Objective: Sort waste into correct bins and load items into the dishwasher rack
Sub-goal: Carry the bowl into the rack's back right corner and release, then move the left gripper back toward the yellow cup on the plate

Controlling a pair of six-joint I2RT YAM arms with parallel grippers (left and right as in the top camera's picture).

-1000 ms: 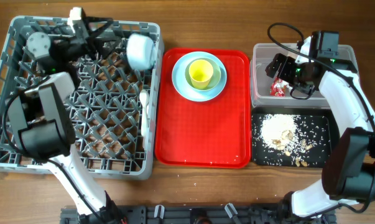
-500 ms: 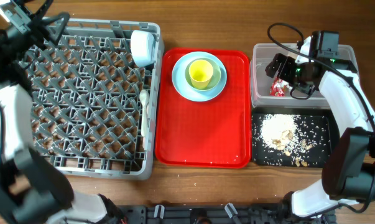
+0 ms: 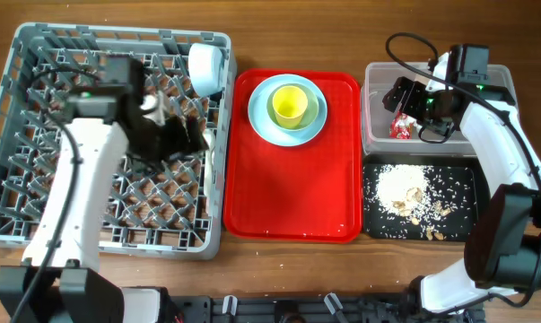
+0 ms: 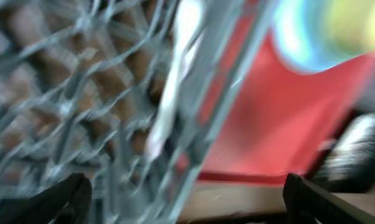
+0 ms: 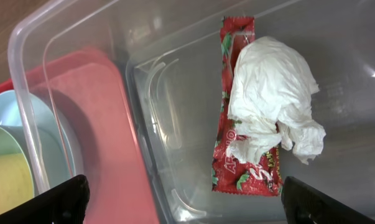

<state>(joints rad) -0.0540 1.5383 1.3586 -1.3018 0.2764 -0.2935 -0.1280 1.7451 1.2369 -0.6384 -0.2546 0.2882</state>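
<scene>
The grey dishwasher rack (image 3: 126, 240) fills the left side. A light blue bowl (image 3: 205, 70) stands on edge in its far right corner. My left gripper (image 3: 178, 135) hovers open and empty over the rack's right side. Its wrist view is blurred, with the left gripper (image 4: 187, 202) above a white plastic utensil (image 4: 173, 81) by the rack wall. The light blue plate (image 3: 260, 121) on the red tray holds a pale green bowl (image 3: 316, 112) and a yellow-green cup (image 3: 290, 105). My right gripper (image 3: 415, 100) (image 5: 184, 202) is open over the clear tub (image 3: 378, 99), above the red wrapper (image 5: 246, 171) and white tissue (image 5: 271, 99).
The red serving tray (image 3: 292, 193) lies between the rack and the bins. The black tray (image 3: 463, 184) in front of the clear tub holds rice-like scraps (image 3: 403, 188). Cables run along the right arm at the back right.
My left arm swung from the rack's far left corner across to its right-middle part, near the white utensil. The right arm has not moved.
</scene>
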